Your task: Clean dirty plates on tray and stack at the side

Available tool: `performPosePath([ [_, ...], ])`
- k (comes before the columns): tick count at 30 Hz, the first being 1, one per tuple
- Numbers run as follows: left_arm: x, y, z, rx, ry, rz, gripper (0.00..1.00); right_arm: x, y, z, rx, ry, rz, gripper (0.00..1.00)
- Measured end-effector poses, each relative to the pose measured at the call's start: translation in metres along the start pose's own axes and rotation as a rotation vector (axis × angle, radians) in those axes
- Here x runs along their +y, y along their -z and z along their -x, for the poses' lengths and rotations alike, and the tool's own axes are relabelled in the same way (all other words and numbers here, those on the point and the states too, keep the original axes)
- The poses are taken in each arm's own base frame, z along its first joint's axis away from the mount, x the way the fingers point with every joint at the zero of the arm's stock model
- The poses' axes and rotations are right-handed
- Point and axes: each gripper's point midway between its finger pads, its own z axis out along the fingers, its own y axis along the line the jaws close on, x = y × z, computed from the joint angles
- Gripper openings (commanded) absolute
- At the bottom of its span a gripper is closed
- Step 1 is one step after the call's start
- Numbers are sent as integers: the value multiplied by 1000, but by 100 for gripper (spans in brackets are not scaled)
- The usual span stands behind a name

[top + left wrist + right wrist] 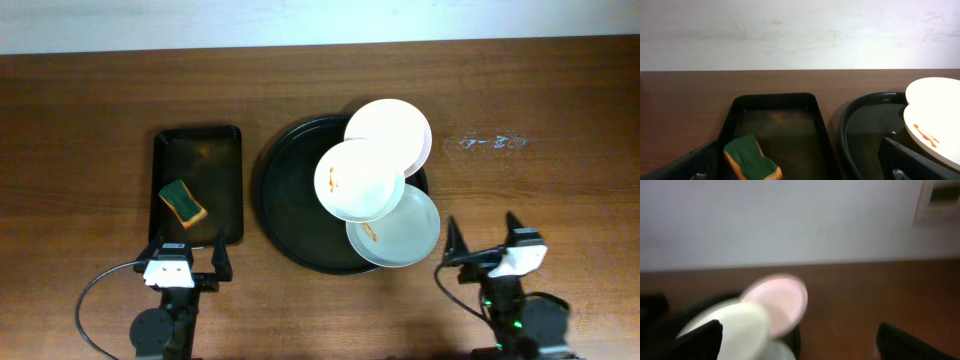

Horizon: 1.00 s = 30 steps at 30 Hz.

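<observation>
I have the left gripper [190, 257] and right gripper [481, 238] at the near bench [80, 150] edge, both spread wide and empty. Three dirty plates [358, 180] overlap on the round tray [285, 195], right side, nearest my right arm. The sponge [183, 201] sits in the rectangular tray [225, 150] by the left arm, likely for wiping.

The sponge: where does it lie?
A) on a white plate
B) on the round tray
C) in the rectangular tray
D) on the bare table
C: the sponge lies inside the rectangular tray, to the left of the round tray.
</observation>
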Motion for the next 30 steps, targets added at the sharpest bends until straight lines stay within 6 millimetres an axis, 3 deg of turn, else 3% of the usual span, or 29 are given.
performPosePath([
  [1,0,0,0,0,0,1,99,5,7,40,-30,1,6,99],
  [3,1,0,0,-2,-1,3,99,10,13,72,66,-3,9,99],
  [5,1,0,0,-2,-1,7,99,18,6,112,202,-10,20,99],
  [10,2,0,1,-4,-1,10,100,30,-11,143,664,-52,29,99],
  [12,2,0,0,-2,-1,11,99,38,-40,147,787,-84,64,99],
  [14,2,0,1,-3,-1,11,99,50,-71,131,895,-134,132,99],
  [17,2,0,1,-4,-1,11,99,54,-92,89,1073,-188,155,99],
  [18,2,0,1,-3,-1,11,99,54,-100,67,1162,-213,155,93],
  [21,2,0,1,-4,-1,11,99,54,-115,28,1260,-230,156,85],
  [28,2,0,1,-4,-1,11,99,51,-147,-98,1311,-226,176,80],
  [30,2,0,1,-3,-1,11,99,49,-149,-118,1301,-224,178,80],
])
